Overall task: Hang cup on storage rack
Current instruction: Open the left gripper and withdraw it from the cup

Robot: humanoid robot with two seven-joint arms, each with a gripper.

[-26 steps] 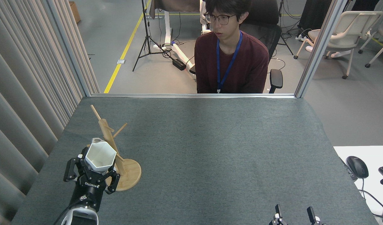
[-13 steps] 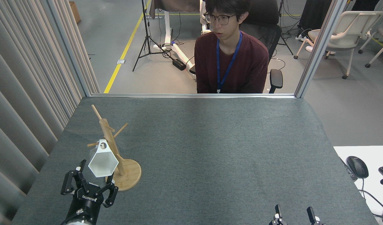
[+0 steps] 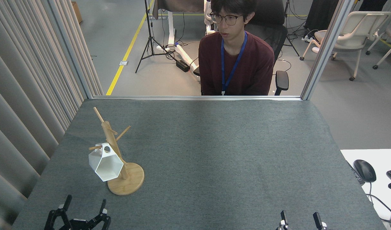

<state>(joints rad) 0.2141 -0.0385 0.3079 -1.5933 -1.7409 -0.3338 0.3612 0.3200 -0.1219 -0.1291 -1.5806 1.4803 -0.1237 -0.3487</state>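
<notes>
The white faceted cup [image 3: 104,163] hangs by its pierced tab handle on a left-pointing peg of the bamboo storage rack [image 3: 114,150], its hexagonal mouth tilted toward me. The rack stands on its round disc base at the table's near left. My left gripper [image 3: 84,206] sits low at the bottom edge, below the cup and apart from it, fingers spread open and empty. Only the two fingertips of my right gripper [image 3: 300,218] show at the bottom right, standing apart with nothing between them.
A person [image 3: 235,54] in a dark red top sits behind the far edge of the grey table [image 3: 214,153]. A pleated curtain [image 3: 26,95] lines the left side. A black mouse [image 3: 364,170] lies on a white desk at the right.
My left gripper has let go of the cup and drawn back down toward the bottom edge. The cup has swung down and now hangs from the peg. The right gripper has not moved.
</notes>
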